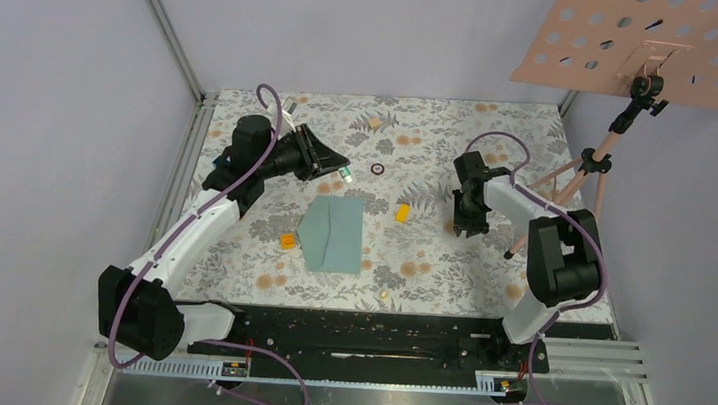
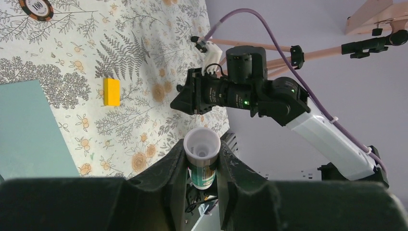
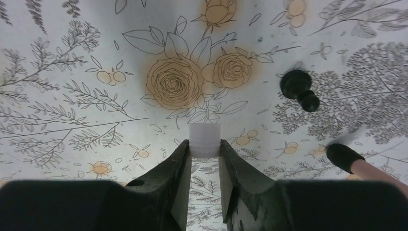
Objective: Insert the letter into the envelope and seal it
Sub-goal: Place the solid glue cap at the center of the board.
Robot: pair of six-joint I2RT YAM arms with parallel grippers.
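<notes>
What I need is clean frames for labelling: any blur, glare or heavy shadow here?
Top external: even light, sharp, no glare on the envelope. Left wrist: glue stick crisp, foreground in dark shadow. Right wrist: white cap slightly soft, stand foot at right blurred.

The left arm (image 1: pixel 196 229) and right arm (image 1: pixel 520 200) share one build: white shell links between bulky matte-black joint housings. A purple cable (image 2: pixel 243 10) loops along each, clipped on with thin white ties. Both are bolted to a black rail (image 1: pixel 367 337) at 6 o'clock in the top view. The left fingers (image 2: pixel 166 180) and right fingers (image 3: pixel 179 168) are black tapering wedges; a green light (image 2: pixel 247 102) glows on the right wrist housing
</notes>
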